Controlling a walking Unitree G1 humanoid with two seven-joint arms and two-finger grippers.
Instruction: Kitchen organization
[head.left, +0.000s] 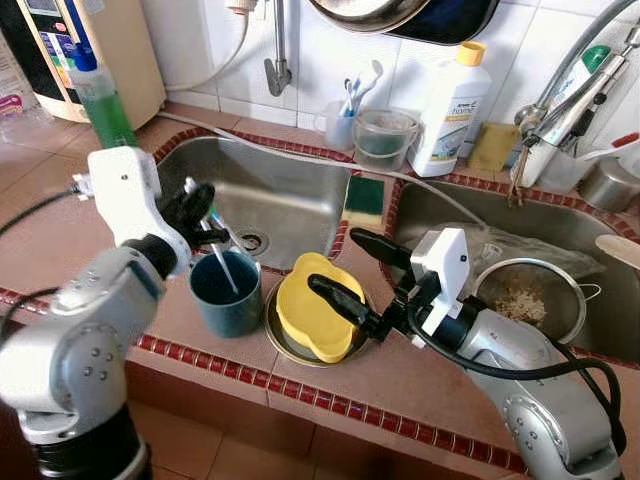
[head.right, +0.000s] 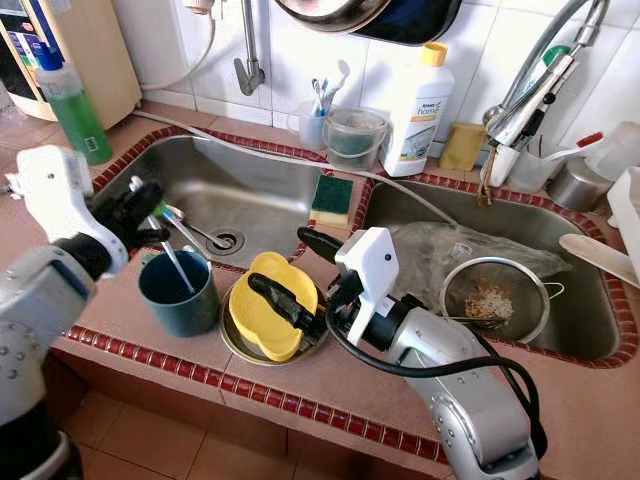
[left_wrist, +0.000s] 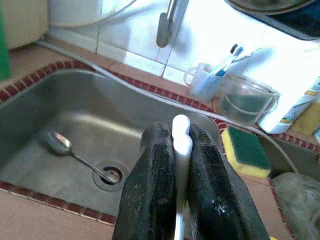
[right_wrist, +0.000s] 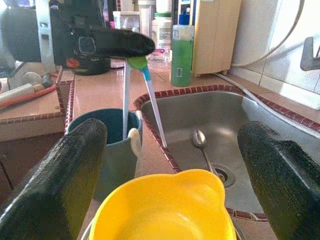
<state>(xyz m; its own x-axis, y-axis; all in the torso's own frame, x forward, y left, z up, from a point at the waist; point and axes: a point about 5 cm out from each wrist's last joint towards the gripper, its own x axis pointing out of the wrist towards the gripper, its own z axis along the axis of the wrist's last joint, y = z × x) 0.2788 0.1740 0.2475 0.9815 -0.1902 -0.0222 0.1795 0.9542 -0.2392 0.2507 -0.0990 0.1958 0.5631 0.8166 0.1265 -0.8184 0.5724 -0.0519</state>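
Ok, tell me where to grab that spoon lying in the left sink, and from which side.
Take the spoon by the middle of its thin handle, coming straight down from above. It lies flat on the sink floor, bowl end toward the near-left wall and handle tip at the drain, so the mid-handle looks like the freest part, fingers either side of it.

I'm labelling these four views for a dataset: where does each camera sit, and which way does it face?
Left eye: head, looking down at the counter; both arms show.
Right eye: beside it, same scene.
Left wrist: along the left gripper, shut on a white utensil, toward the sink.
Right wrist: between the open right gripper fingers, over the yellow dish.
Shared: the teal cup.
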